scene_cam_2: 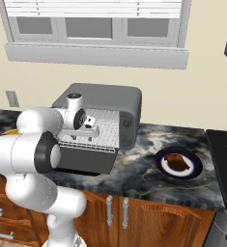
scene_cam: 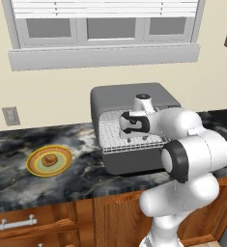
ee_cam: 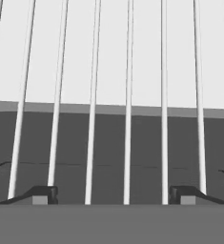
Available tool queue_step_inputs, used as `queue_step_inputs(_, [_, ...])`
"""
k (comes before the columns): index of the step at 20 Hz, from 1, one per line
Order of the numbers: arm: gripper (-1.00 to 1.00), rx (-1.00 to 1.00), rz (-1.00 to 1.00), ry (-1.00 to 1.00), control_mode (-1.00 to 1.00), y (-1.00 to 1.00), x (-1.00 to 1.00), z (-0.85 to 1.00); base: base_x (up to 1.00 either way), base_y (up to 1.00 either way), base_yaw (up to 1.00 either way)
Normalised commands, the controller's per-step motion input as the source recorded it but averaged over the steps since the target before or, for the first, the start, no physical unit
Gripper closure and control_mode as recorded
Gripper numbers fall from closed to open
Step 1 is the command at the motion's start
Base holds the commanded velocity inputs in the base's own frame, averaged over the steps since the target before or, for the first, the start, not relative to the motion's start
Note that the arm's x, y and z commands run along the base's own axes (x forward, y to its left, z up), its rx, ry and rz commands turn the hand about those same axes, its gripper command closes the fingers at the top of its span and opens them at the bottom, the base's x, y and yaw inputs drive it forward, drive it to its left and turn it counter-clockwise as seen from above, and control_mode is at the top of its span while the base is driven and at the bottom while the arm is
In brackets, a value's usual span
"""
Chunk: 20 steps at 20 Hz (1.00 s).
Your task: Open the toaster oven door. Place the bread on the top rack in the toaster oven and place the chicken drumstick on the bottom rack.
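The toaster oven [scene_cam: 129,96] stands on the counter with the toaster oven door [scene_cam: 129,164] folded down flat. A silver wire rack [scene_cam: 110,130] shows in its mouth. My gripper [ee_cam: 113,195] hovers just above the rack bars [ee_cam: 92,95], pointing down at them. It is open, with nothing between its fingertips [ee_cam: 42,194]. The bread [scene_cam: 49,159], a small tan bun, lies on a yellow plate [scene_cam: 35,166] to the left of the oven. On a dark blue plate [scene_cam_2: 194,170] to the oven's right rests the chicken drumstick [scene_cam_2: 177,162], reddish-brown. The hand [scene_cam_2: 88,124] sits over the rack's front.
The dark marble counter [scene_cam: 18,140] runs along the wall under a window [scene_cam: 105,29]. A black stovetop [scene_cam_2: 226,159] borders the blue plate on the right. Wooden cabinet doors and drawers [scene_cam_2: 134,217] lie below the counter edge. A wall outlet [scene_cam: 10,116] is at the left.
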Motion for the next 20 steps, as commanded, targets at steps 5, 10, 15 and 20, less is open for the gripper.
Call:
queue_step_inputs(5, [-1.0,0.0,-0.04,0.04,-1.0,0.0,-0.58,-0.62,0.0,0.0,0.0])
queue_step_inputs(10, [-1.0,0.0,-0.04,0.05,-1.0,0.0,-0.59,-0.6,0.0,0.0,0.0])
queue_step_inputs(15, [-1.0,0.0,-0.04,0.08,-1.0,0.0,-0.58,-0.56,0.0,0.0,0.0])
queue_step_inputs(20, [-1.0,0.0,-0.04,0.1,-1.0,0.0,-0.55,-0.54,0.0,0.0,0.0])
